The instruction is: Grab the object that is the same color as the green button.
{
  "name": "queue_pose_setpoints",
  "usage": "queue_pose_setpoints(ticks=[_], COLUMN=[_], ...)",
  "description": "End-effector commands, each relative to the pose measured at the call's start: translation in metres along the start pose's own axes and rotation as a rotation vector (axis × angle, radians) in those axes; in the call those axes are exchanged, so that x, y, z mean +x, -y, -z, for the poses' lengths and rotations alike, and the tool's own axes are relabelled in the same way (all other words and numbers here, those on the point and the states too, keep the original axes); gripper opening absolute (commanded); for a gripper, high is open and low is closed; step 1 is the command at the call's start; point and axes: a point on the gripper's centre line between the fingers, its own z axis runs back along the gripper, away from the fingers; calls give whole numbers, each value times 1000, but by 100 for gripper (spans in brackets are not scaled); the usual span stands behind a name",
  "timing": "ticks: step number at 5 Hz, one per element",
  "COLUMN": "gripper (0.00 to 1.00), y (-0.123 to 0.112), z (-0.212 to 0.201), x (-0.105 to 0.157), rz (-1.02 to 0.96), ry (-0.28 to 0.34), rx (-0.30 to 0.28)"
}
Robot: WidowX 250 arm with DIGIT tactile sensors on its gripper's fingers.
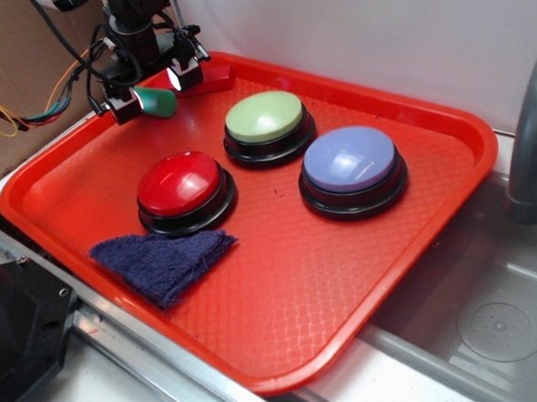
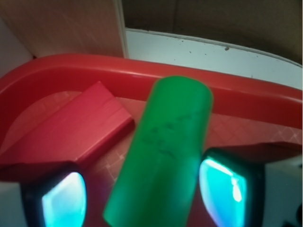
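Observation:
The object, a small green cylinder [image 1: 161, 101] [image 2: 163, 151], lies on the red tray [image 1: 346, 278] in its far left corner. My gripper [image 1: 155, 91] [image 2: 144, 194] is lowered over it, jaws open, one finger on each side. In the wrist view the right pad [image 2: 222, 189] is close against the cylinder, while a gap of tray floor shows between it and the left pad [image 2: 64, 198]. The green button [image 1: 264, 117], a pale-green dome on a black base, stands to the right of the gripper at the tray's far middle.
A flat red block [image 1: 213, 75] [image 2: 71, 127] lies just beyond the cylinder by the tray's far rim [image 2: 227, 87]. A red button [image 1: 180, 184], a lavender button [image 1: 349, 160] and a dark blue cloth [image 1: 163, 260] sit nearer. A sink [image 1: 504, 323] and grey faucet [image 1: 530, 149] are right.

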Motion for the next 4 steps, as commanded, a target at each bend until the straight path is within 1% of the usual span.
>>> queue_pose_setpoints(ticks=[1, 2, 3, 4], gripper=[0, 0, 0, 0], y=[-19, -19, -17, -16], z=[-6, -4, -17, -50], x=[8, 7, 2, -5], rz=[-38, -39, 7, 122], ry=[30, 32, 33, -21], rx=[23, 32, 16, -24])
